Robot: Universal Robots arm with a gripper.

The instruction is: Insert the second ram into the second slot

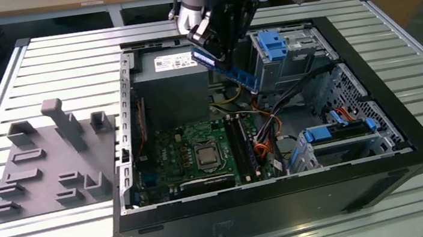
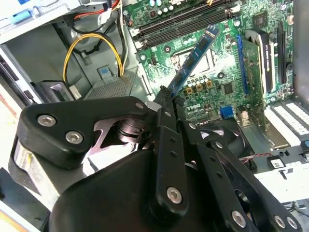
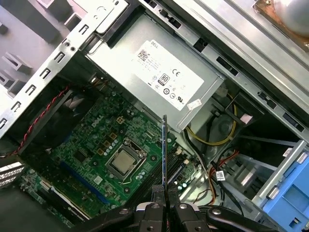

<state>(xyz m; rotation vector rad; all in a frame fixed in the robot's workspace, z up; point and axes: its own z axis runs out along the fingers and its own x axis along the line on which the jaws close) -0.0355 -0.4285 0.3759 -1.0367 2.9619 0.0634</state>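
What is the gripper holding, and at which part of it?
The gripper holds the blue RAM stick, pinched at one end across its flat faces.

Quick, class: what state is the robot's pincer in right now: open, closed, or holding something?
Pincer: closed on the second ram, holding it over the open computer case.

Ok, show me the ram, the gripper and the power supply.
ram (image 2: 193,60): second wrist view, middle of the blue board.
gripper (image 3: 166,203): first wrist view, between its fingertips.
power supply (image 3: 166,72): first wrist view, its white label.
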